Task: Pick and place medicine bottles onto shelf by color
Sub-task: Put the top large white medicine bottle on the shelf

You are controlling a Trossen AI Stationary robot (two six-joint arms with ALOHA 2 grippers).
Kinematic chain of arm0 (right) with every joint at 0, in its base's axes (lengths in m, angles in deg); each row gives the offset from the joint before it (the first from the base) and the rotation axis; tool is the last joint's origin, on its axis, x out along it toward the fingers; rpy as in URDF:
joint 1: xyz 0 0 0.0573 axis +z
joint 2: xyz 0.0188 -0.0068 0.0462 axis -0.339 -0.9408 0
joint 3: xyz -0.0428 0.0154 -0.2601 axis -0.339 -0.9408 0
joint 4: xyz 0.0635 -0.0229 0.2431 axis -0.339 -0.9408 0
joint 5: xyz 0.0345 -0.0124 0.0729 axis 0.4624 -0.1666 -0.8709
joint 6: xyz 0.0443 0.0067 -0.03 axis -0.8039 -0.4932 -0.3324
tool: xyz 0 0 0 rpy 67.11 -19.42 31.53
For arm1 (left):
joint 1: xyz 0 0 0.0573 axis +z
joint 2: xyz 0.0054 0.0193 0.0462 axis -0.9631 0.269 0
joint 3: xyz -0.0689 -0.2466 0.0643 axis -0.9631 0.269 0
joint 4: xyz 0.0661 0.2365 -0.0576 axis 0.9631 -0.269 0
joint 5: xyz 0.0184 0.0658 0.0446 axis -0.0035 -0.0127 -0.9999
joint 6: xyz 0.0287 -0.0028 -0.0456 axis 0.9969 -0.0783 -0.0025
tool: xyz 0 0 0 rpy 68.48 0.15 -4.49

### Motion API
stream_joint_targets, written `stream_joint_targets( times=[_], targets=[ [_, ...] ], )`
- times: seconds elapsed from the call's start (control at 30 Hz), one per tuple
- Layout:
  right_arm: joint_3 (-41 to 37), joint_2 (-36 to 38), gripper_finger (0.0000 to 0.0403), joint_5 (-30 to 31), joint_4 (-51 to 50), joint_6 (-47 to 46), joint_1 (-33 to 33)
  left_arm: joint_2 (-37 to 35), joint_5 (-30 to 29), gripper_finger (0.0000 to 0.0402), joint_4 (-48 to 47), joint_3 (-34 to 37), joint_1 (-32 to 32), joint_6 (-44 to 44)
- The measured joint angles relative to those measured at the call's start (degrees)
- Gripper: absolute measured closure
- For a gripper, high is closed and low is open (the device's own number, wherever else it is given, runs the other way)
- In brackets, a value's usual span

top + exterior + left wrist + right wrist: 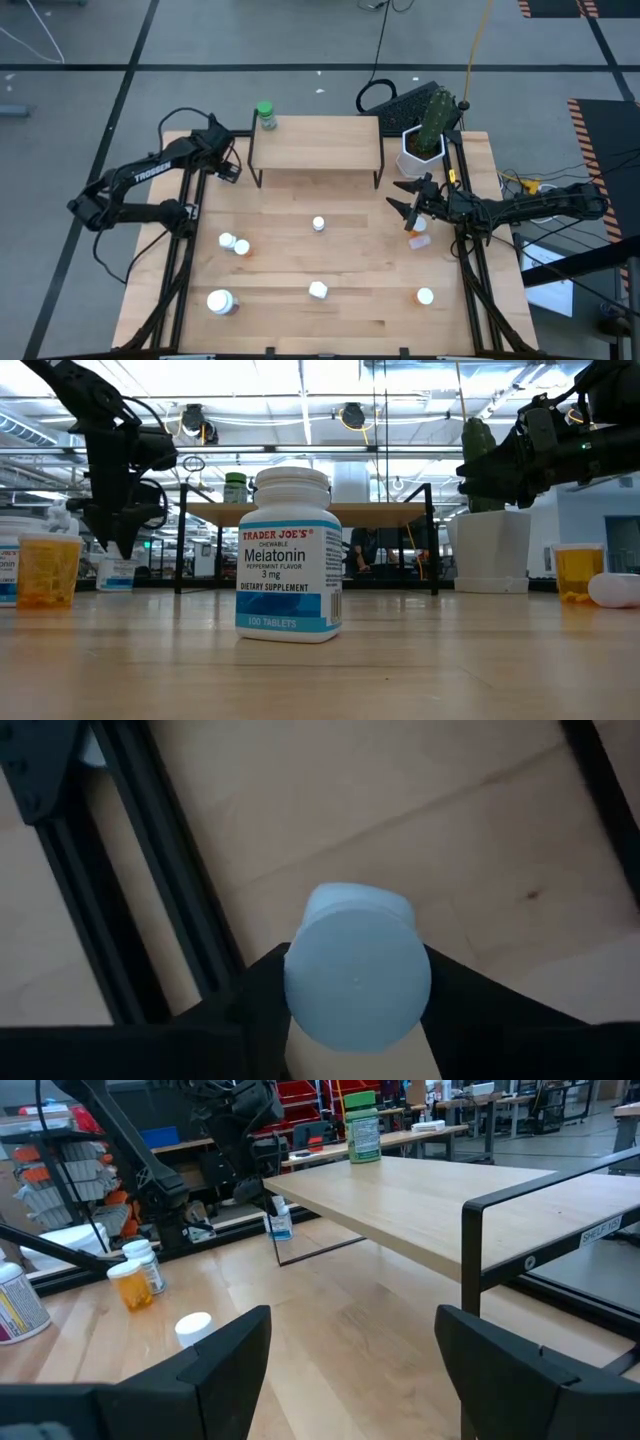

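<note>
My left gripper [230,168] hangs by the shelf's left end, shut on a small white-capped, blue-labelled bottle [357,980], which the right wrist view also shows [280,1220]. The shelf [315,145], a light-wood board on black legs, carries a green-capped bottle [266,115] standing at its far left corner. My right gripper [403,197] hovers open over the table right of the shelf; its fingers are spread [352,1350]. Several bottles stand on the table: a white one [318,224], an orange one [242,247] and the melatonin bottle [288,555]. A pale pink bottle [418,240] lies on its side. My left gripper pinches the bottle between its two fingers [255,995], one on each side, just under the white cap [357,950]. The fingers come from above, pointing down, and the bottle stays upright. The cap hides the exact contact. Whether the base touches the table cannot be told.
A white pot with a cactus [422,150] stands at the shelf's right end, close behind my right gripper. A black chair stands beyond the table's far edge. More bottles stand near the front edge [220,301] [318,290] [425,296]. Bare wood lies in front of the shelf.
</note>
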Motion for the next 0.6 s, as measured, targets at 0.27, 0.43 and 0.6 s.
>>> stream_joint_targets(
  times=[0.27, 0.43, 0.6],
  targets=[
    [0.0, 0.0, 0.0124, -0.2, 0.0, 0.0, 0.0, -2.5, -0.3, 0.0209, -9.6, -9.1, -3.0, -1.2],
    [0.0, 0.0, 0.0124, -1.4, 0.0, 0.0, 0.0, -2.8, -0.6, 0.0223, -19.1, -19.0, -5.4, -2.0],
    [0.0, 0.0, 0.0124, -1.9, -0.5, 0.5, 0.0, -2.8, -1.8, 0.0209, -22.0, -29.7, -7.9, 0.6]
  ],
)
